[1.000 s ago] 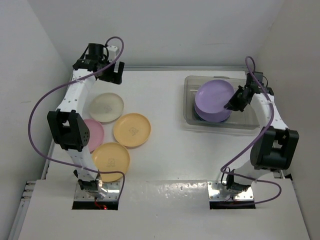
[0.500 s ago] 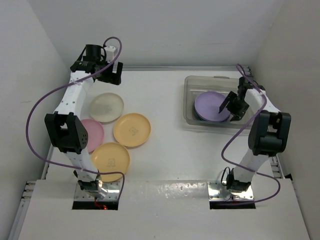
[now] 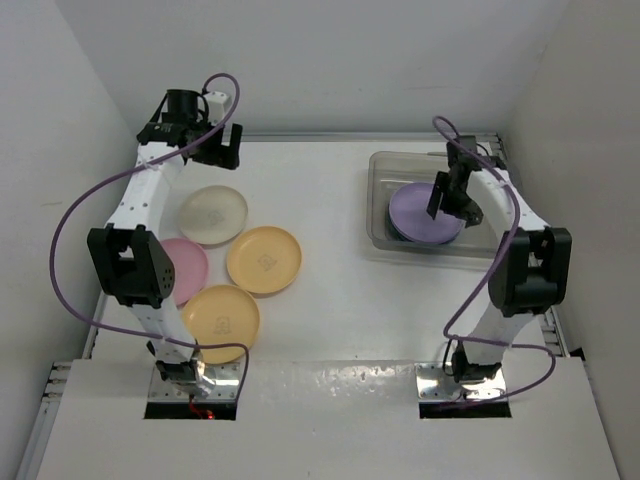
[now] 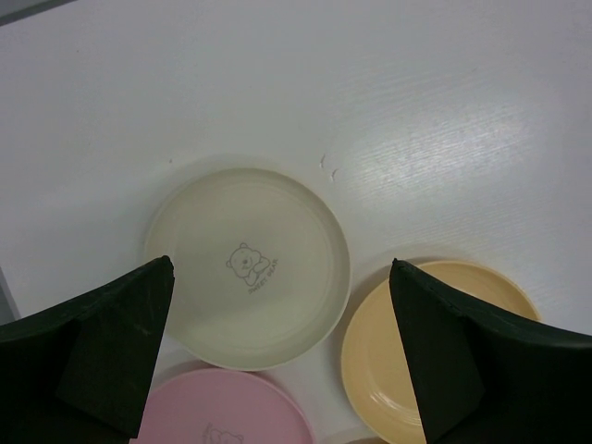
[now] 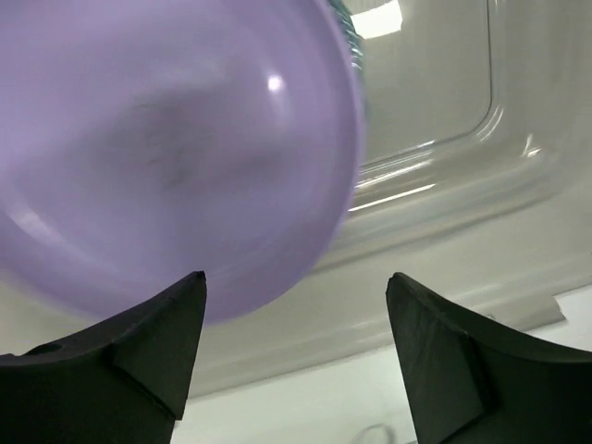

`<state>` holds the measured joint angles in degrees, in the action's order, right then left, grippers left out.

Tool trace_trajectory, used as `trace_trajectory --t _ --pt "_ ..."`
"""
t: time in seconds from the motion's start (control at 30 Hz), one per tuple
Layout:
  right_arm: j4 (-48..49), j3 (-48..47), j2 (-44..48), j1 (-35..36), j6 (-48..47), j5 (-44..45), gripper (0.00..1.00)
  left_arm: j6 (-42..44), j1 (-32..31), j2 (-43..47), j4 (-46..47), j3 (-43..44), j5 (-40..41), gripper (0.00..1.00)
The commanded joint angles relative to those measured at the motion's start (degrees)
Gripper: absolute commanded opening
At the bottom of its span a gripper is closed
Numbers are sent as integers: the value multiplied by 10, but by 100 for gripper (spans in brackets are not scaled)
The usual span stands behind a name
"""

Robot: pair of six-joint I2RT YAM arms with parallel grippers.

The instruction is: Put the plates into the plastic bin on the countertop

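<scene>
Nearest the arm bases point(image 3: 190, 378), a yellow-orange round plate point(image 3: 222, 318), a pink round plate point(image 3: 183, 268), a second yellow-orange plate point(image 3: 264, 260) and a cream round plate point(image 3: 213, 214) lie on the flat white countertop point(image 3: 330, 300). Farther off, the clear rectangular plastic bin point(image 3: 380, 170) holds a lavender round plate point(image 3: 425, 212) atop a dark teal plate point(image 5: 354, 51). We judge the drop complete: the right gripper point(image 5: 296, 277), jaws apart and empty, should rise straight, clearing the bin wall before swinging away. Its arm reaches forward, wrist angled down over the lavender plate. Farthest, the left gripper point(image 4: 280, 268) hangs wide open above the cream plate, arm extended, wrist bent downward.
</scene>
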<state>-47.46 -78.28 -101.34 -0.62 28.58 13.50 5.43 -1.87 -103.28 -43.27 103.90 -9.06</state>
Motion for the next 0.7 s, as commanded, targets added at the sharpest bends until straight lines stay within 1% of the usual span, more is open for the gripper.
trace_trajectory --t 0.0,0.03,0.07,0.1,0.13,0.17,0.2,0.23,0.27,0.3,0.33,0.37,0.4,0.43,0.47,0.5,0.53,0.57,0.67 --pt "6 -77 81 72 -46 93 78 -5 30 41 12 -9 18 100" --pt "18 -98 103 114 -59 89 78 -11 45 41 12 -18 24 100" --pt "41 -107 118 151 -66 52 79 -17 54 57 12 -33 24 100" --pt "54 -108 118 151 -72 31 79 -17 63 57 12 -33 30 100" --pt "88 -100 123 206 -76 8 79 -23 82 73 12 -54 35 100" --pt "123 -97 119 228 -76 -38 79 -23 92 82 12 -66 35 100" --pt "150 -93 104 248 -77 -82 80 -23 103 91 17 -78 35 100" --pt "158 -97 78 308 -74 -104 80 -23 114 101 17 -102 35 100" --pt "170 -103 62 326 -53 -132 80 -23 134 120 17 -114 35 100" --pt "170 -114 16 355 -49 -145 79 -23 145 131 17 -125 35 100" --pt "167 -165 -34 382 -37 -178 79 -23 155 140 17 -146 35 100" --pt "148 -184 -87 402 -32 -186 79 -23 172 158 17 -156 35 100" --pt "138 -225 -114 412 -28 -192 77 -23 179 167 17 -167 35 100" --pt "129 -246 -139 420 -26 -192 77 -17 186 177 17 -177 35 100" --pt "108 -281 -204 438 -30 -191 76 -11 197 186 17 -196 35 100" --pt "104 -313 -221 445 -33 -186 76 -11 197 205 17 -205 35 100" --pt "99 -321 -237 448 -37 -148 76 -5 204 214 17 -214 35 100" --pt "99 -332 -272 461 -39 -139 76 2 210 222 17 -229 30 100" --pt "103 -326 -306 471 -31 -101 74 8 210 244 17 -249 30 100"
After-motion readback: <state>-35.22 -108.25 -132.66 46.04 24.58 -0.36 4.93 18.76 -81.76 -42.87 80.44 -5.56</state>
